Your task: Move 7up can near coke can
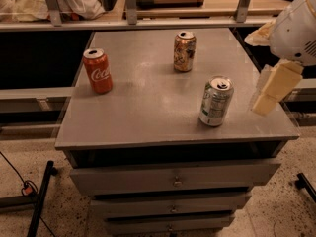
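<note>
The 7up can, silver-white with green markings, stands upright on the grey cabinet top at the front right. The coke can, red with white script, stands upright near the left edge. My gripper, cream-coloured under a white arm, hangs at the right edge of the cabinet top, to the right of the 7up can and apart from it. It holds nothing that I can see.
A brownish-orange patterned can stands at the back middle of the top. Drawers sit below the top. A shelf with white cloth runs behind. A black stand leg and cable lie on the floor at the left.
</note>
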`<state>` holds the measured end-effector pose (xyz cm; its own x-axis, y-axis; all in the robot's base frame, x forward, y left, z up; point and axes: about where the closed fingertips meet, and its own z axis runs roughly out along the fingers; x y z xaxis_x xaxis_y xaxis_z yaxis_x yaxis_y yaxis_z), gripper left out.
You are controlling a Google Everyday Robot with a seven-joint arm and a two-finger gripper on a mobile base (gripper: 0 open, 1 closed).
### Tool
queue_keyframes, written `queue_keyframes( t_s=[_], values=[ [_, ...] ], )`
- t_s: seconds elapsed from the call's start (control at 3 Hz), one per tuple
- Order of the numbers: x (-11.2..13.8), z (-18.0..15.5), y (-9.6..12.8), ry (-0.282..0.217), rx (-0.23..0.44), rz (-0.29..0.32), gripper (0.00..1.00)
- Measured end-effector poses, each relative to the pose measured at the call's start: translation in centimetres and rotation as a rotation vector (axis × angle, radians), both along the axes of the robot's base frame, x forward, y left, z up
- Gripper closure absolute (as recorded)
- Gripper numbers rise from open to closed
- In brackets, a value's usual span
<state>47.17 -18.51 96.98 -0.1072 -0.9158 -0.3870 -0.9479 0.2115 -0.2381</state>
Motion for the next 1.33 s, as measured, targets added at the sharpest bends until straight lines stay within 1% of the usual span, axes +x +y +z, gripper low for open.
queue_keyframes(
  t_s=[0.33,0.67,1.0,1.33],
  values=[
    [2.3,-2.7,0.8,0.049,0.088,0.012,0.0],
    [3.7,-5.3,1.7,0.107,0.164,0.022,0.0],
    [4.2,-6.7,2.8,0.146,0.214,0.049,0.18],
    [4.4,-7.9,3.5,0.174,0.238,0.058,0.39]
  ],
)
